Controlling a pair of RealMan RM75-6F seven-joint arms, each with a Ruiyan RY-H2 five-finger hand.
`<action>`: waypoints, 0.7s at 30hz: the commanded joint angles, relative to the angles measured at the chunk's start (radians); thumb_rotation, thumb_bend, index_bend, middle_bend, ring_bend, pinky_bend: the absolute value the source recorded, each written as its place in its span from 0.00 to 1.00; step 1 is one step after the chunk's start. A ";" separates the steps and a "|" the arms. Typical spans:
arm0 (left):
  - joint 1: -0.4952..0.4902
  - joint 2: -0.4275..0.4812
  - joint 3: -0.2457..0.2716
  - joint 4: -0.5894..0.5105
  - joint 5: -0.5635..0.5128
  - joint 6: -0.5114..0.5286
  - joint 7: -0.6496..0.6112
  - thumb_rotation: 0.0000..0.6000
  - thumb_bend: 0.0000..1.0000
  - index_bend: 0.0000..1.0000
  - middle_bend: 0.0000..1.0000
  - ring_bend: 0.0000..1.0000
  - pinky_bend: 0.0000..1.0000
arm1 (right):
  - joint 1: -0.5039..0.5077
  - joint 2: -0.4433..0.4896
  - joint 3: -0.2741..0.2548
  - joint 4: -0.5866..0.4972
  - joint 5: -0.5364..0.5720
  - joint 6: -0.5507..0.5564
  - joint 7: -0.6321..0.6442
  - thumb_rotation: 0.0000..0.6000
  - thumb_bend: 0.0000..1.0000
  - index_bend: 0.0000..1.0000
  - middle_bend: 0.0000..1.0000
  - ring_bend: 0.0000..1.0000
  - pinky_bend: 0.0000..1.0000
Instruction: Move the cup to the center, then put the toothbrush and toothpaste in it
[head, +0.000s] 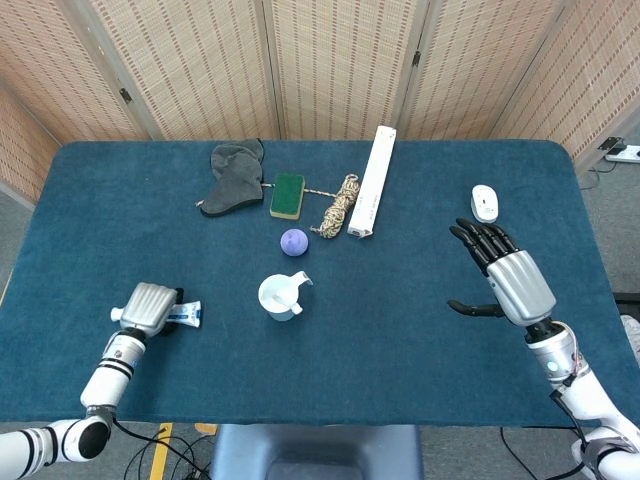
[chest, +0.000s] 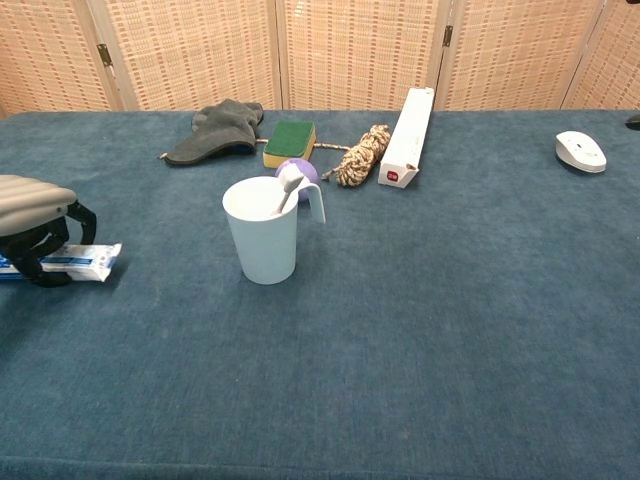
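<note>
The cup (head: 280, 297) stands upright near the table's (head: 400, 330) middle, handle toward 1 o'clock, with the toothbrush (chest: 288, 188) leaning inside it, head up. At 9 o'clock from the cup, well apart, the left hand (head: 148, 308) has its fingers curled around the toothpaste (head: 186, 316); the tube's end sticks out of the grip toward the cup. In the chest view the tube (chest: 78, 262) looks just clear of the cloth, though contact cannot be told for sure. The right hand (head: 505, 275) hovers at 3 o'clock from the cup, far off, fingers spread and holding nothing, thumb out to the side.

Just beyond the cup at 12 o'clock sits a ball (head: 294, 241). Farther back lie a glove (head: 233, 177), sponge (head: 287, 195), rope (head: 340, 206) and box (head: 372, 194) in a row, and a mouse (head: 484, 203) lies at 12 o'clock from the right hand.
</note>
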 joint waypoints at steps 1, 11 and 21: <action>-0.006 0.000 -0.008 -0.038 0.039 0.001 -0.022 1.00 0.31 0.53 0.84 0.75 0.82 | -0.002 0.002 0.001 0.002 0.001 0.003 0.004 1.00 0.00 0.00 0.07 0.14 0.14; 0.017 0.109 -0.081 -0.186 0.041 0.000 -0.191 1.00 0.31 0.54 0.84 0.75 0.83 | -0.017 0.012 -0.002 0.007 -0.004 0.026 0.023 1.00 0.00 0.00 0.07 0.14 0.14; 0.087 0.309 -0.223 -0.267 0.032 -0.033 -0.605 1.00 0.31 0.57 0.84 0.75 0.83 | -0.014 0.004 -0.005 0.011 -0.016 0.028 0.033 1.00 0.00 0.00 0.08 0.14 0.14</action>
